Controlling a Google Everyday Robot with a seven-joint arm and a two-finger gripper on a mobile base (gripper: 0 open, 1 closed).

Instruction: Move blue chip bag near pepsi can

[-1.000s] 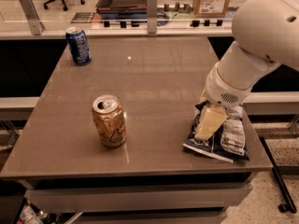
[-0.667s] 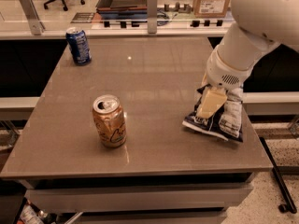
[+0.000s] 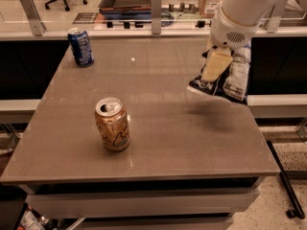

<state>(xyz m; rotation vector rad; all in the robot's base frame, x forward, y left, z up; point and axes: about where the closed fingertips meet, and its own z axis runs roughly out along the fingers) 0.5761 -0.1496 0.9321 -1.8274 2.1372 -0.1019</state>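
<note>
The gripper (image 3: 215, 62) is hanging over the right-hand edge of the table (image 3: 168, 143), below the white arm (image 3: 244, 8). Its fingers are pinching closed on the upper part of the blue chip bag (image 3: 231, 78). The bag is dangling clear of the surface, tilted, and is casting a shadow (image 3: 211, 119) on the tabletop beneath it. The pepsi can (image 3: 80, 47) is standing upright at the far left corner, well apart from the bag. A gold can (image 3: 112, 124) is standing upright at the front left, between neither of them directly but close to a diagonal path.

Risks, as judged from this position:
- The grip is taking only a fold of crumpled foil. The bag is likely hanging loosely, so a fast traverse could be letting it slip or swing out.
- A low carry could be dragging the bag's lower edge into the gold can.
- Releasing too close could be tipping the pepsi can, which is sitting near the table's corner.

Changes against the earlier frames:
- The bag was lying on the table at the right; it is now being carried in the air.
- The arm is sitting higher and farther back.
- Both cans are remaining in place.
</note>
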